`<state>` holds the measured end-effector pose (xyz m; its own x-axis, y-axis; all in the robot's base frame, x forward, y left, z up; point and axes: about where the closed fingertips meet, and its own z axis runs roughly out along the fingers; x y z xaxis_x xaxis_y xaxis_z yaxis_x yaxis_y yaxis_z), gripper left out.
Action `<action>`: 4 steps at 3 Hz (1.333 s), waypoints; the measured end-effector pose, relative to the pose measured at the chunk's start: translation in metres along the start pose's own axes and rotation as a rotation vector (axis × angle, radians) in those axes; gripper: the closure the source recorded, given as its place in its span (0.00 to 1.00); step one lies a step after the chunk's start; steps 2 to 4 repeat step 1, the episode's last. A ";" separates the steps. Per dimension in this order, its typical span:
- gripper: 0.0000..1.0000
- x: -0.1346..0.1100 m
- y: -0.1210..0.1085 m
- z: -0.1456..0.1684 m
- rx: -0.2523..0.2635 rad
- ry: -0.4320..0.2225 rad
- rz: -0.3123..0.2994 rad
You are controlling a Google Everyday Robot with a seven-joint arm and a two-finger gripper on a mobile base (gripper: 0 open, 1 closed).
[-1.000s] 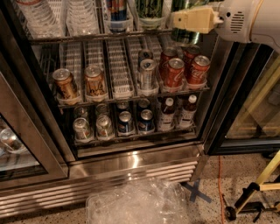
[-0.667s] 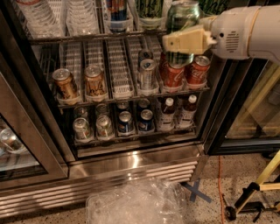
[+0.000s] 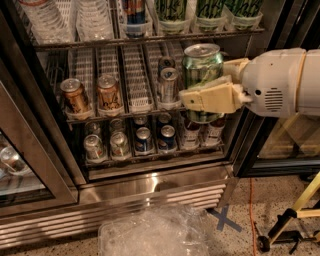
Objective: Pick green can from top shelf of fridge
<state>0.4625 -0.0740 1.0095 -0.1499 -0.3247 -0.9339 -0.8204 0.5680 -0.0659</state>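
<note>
Lower than a moment ago, the hand (image 3: 202, 94) has come down from the level of the top shelf (image 3: 150, 39) and brought the green can (image 3: 202, 66) with it. That can now hangs upright just below the shelf's front edge, toward its right end, out in front of the middle rack (image 3: 135, 107). The hand's cream fingers (image 3: 212, 98) are clamped on it: one lies across the can's lower front and the other shows behind its right side. Its silver lid faces up, and no writing can be read on its green side.

On the top shelf, three more green cans (image 3: 210, 9) with pale leafy streaks stand in clear cups along the right half. A blue can (image 3: 134, 12) stands left of them, and clear bottles (image 3: 92, 17) fill the left end.

Two copper-coloured cans (image 3: 75, 95) stand at the middle rack's front left, and two silver cans (image 3: 167, 85) stand one behind the other just left of the hand. Small cans and dark bottles on the lowest rack (image 3: 150, 157) carry labels too blurred to read.

Below the fridge (image 3: 150, 189) and its vented steel base, crumpled clear plastic (image 3: 155, 235) lies on the speckled floor, with a blue taped cross (image 3: 224, 220) to its right.
</note>
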 end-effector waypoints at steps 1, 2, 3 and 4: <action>1.00 0.001 0.001 -0.001 0.000 0.000 0.002; 1.00 0.001 0.001 -0.001 0.000 0.000 0.002; 1.00 0.001 0.001 -0.001 0.000 0.000 0.002; 1.00 0.001 0.001 -0.001 0.000 0.000 0.002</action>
